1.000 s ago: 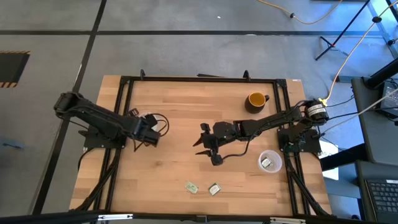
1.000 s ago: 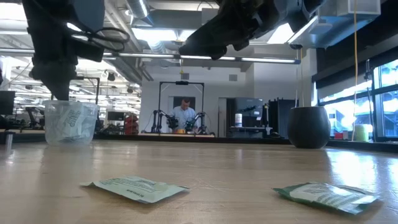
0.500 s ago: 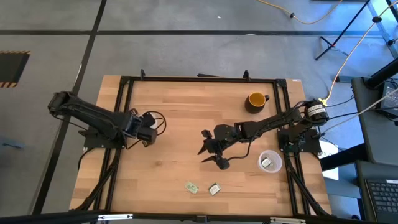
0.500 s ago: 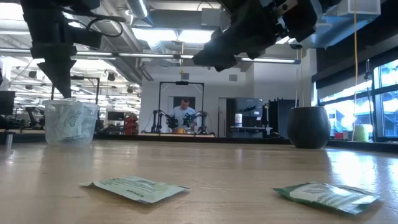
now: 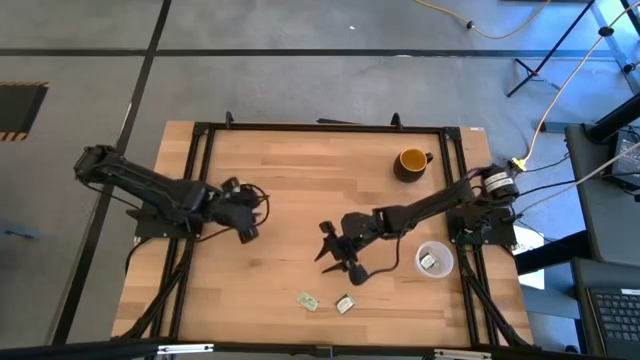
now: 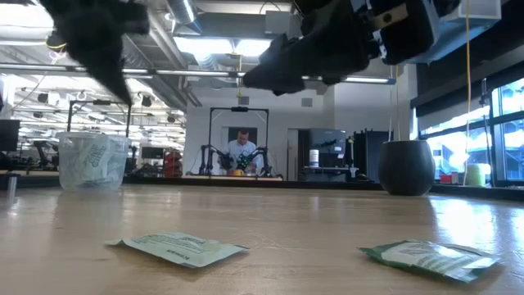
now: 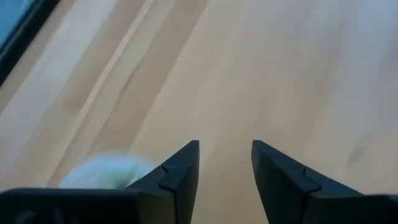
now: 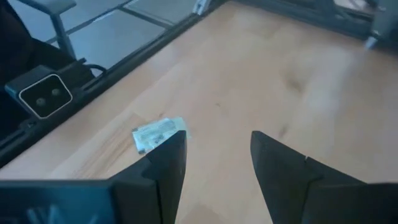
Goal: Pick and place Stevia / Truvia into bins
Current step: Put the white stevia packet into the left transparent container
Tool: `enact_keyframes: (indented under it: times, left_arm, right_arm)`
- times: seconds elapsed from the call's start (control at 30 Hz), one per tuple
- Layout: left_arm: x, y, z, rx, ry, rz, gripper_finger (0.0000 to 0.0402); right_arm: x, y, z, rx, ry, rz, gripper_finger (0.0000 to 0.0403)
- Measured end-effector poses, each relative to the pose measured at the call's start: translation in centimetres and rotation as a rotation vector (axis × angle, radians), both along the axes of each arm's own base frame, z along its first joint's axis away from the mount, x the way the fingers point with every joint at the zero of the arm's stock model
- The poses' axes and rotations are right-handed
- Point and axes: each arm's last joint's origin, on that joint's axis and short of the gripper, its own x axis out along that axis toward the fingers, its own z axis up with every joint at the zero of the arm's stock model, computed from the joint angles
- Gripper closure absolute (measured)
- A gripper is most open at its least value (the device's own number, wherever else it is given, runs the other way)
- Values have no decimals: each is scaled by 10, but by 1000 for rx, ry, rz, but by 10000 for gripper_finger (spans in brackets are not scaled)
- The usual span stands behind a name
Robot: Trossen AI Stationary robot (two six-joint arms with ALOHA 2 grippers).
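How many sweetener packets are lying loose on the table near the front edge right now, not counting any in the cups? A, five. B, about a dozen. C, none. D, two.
D: the high view shows just two loose packets on the wood, one beside the other, in front of the right gripper; the low view shows the same pair.

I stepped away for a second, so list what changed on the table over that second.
The right gripper, open, moved toward the two pale green paper packets near the table's front edge. The left gripper swung upward, still empty. Packets, clear cup and yellow mug stayed put.
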Motion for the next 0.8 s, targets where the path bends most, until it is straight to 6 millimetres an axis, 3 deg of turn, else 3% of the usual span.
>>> enact_keyframes:
  times: [0.3,0.8]
  left_arm:
    - [22,-21,22,70,-277,-269,261]
    - [24,-21,24,62,-310,-266,268]
  right_arm:
    - [23,29,-20,-36,-32,80,221]
    - [74,82,-52,-89,152,166,224]
